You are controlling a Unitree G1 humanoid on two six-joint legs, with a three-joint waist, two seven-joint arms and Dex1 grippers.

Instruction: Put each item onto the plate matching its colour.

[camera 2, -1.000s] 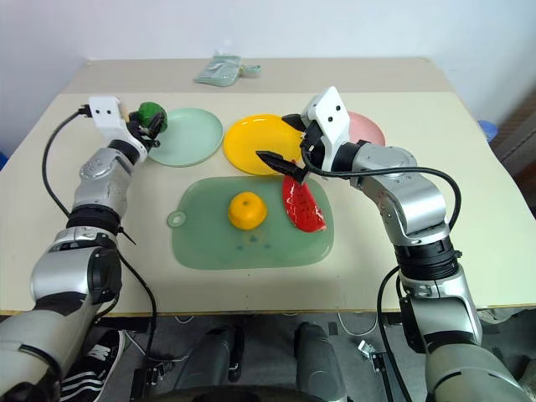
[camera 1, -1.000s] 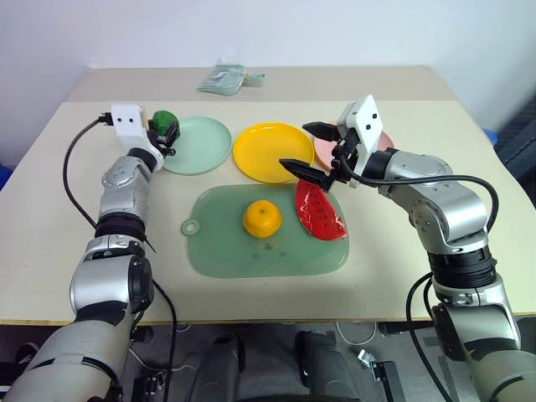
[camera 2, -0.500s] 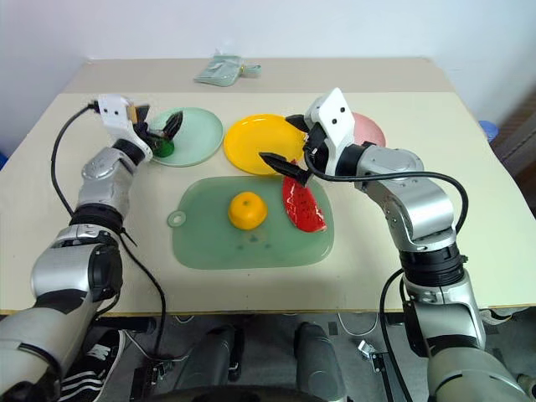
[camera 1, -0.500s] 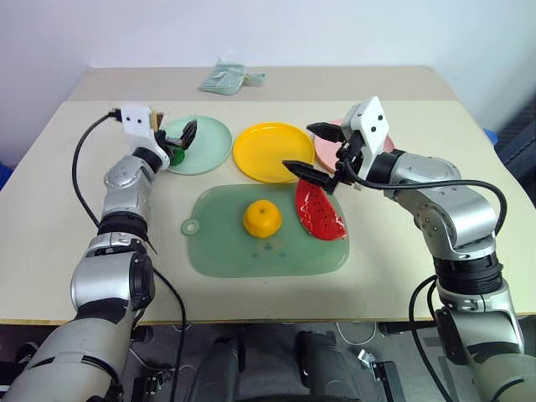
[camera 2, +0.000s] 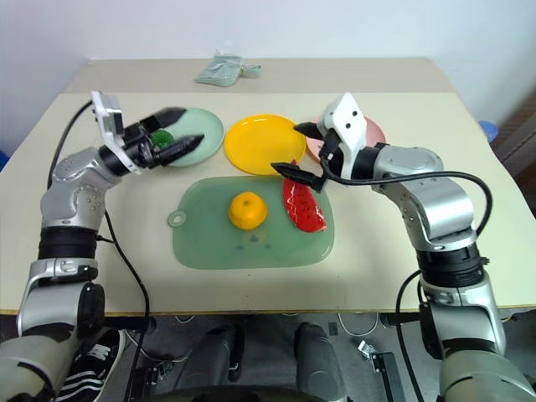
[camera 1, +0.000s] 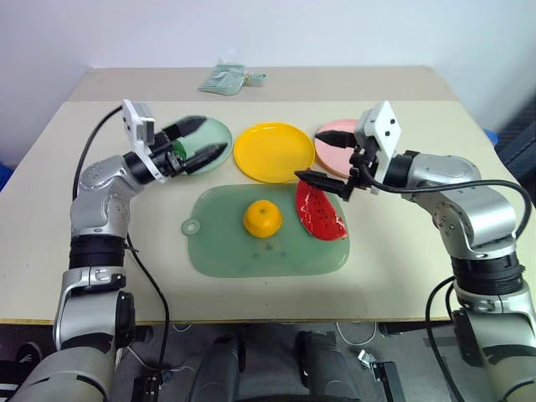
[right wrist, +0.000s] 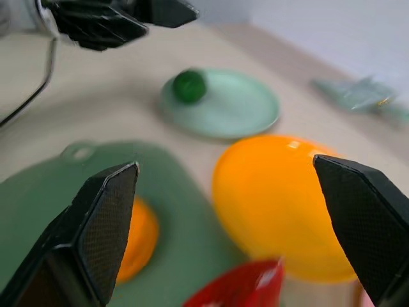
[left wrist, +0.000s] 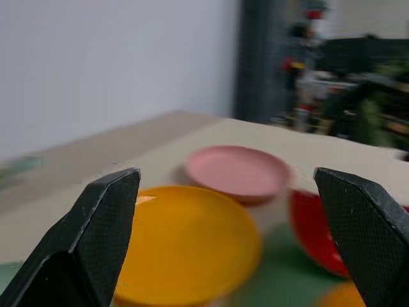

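On the beige desk (camera 1: 402,285), nearest the camera, a translucent green mat (camera 1: 251,251) is lying flat and carrying two toy foods: the round orange fruit (camera 1: 262,219) is sitting near the mat's middle, and the red watermelon slice (camera 1: 318,212) is lying at the mat's right edge, partly overhanging it.

Just above the slice, the right gripper (camera 1: 325,159) is hovering with its two black fingers spread wide and nothing between them, pointing toward the robot's left.

On the other side, the left gripper (camera 1: 198,141) is hanging over the near rim of the mint green plate (right wrist: 223,102), its fingers likewise wide apart and gripping nothing, pointing toward the robot's right.

Behind the mat, three plates are sitting in a row across the desk: the mint green plate on the left, the yellow plate (camera 1: 273,152) in the middle, and the pink plate (left wrist: 238,173) on the right, partly screened by the right arm. The dark green bumpy lump (right wrist: 189,86) is resting on the mint green plate, near its left edge. The yellow and pink plates are carrying nothing.

At the desk's far edge, a small pale green packet (camera 1: 226,79) is lying by itself.
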